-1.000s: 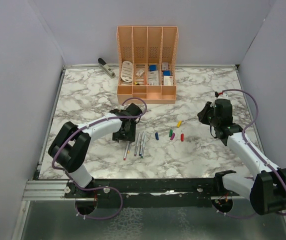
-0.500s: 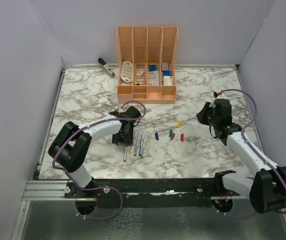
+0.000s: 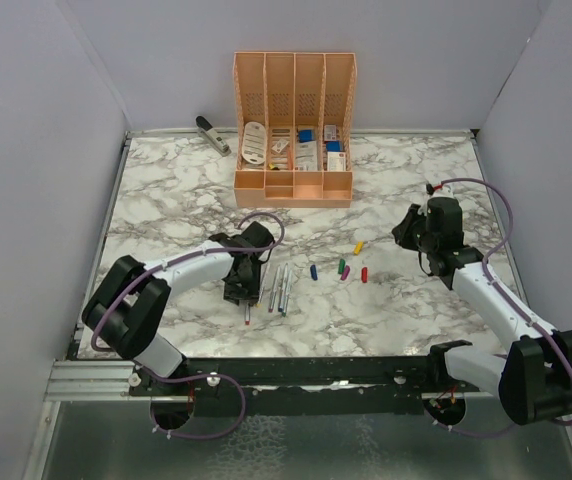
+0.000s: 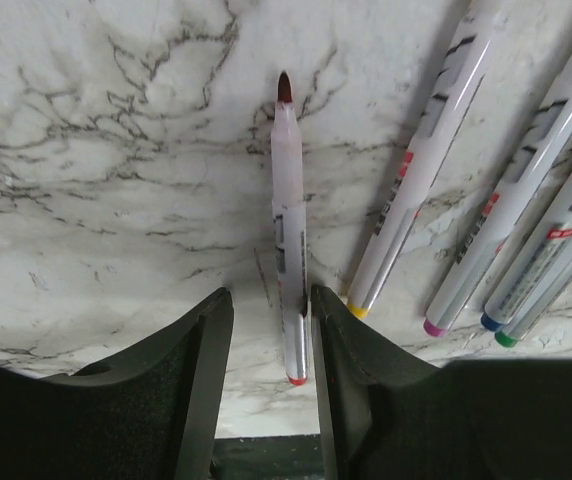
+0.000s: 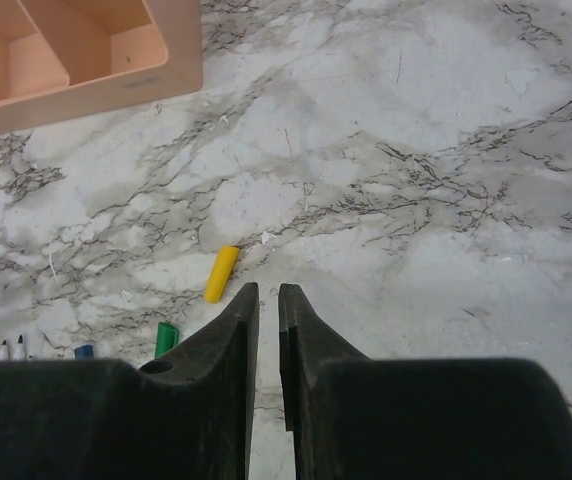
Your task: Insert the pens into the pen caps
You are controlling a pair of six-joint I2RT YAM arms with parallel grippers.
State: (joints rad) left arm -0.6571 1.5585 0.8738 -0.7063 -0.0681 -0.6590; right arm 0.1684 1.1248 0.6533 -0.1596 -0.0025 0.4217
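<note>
The pens lie side by side on the marble left of centre (image 3: 278, 288). My left gripper (image 3: 243, 285) is open and low over the leftmost one, a red-tipped pen (image 4: 288, 230). That pen lies on the table between the fingers, against the right finger (image 4: 338, 340) and apart from the left one. Several other pens (image 4: 416, 190) lie just to its right. The yellow (image 3: 359, 246), blue (image 3: 313, 271), green (image 3: 341, 266), magenta (image 3: 346, 273) and red (image 3: 364, 273) pen caps lie loose at centre. My right gripper (image 5: 268, 292) is shut and empty, right of the yellow cap (image 5: 220, 273).
An orange desk organiser (image 3: 293, 130) with small items stands at the back centre; its corner shows in the right wrist view (image 5: 86, 50). A grey stapler (image 3: 211, 133) lies at the back left. The green cap (image 5: 166, 338) lies well to the left of my right gripper.
My left gripper has moved nearer to the table's front edge along the red-tipped pen and now straddles it. The right arm has barely moved.
</note>
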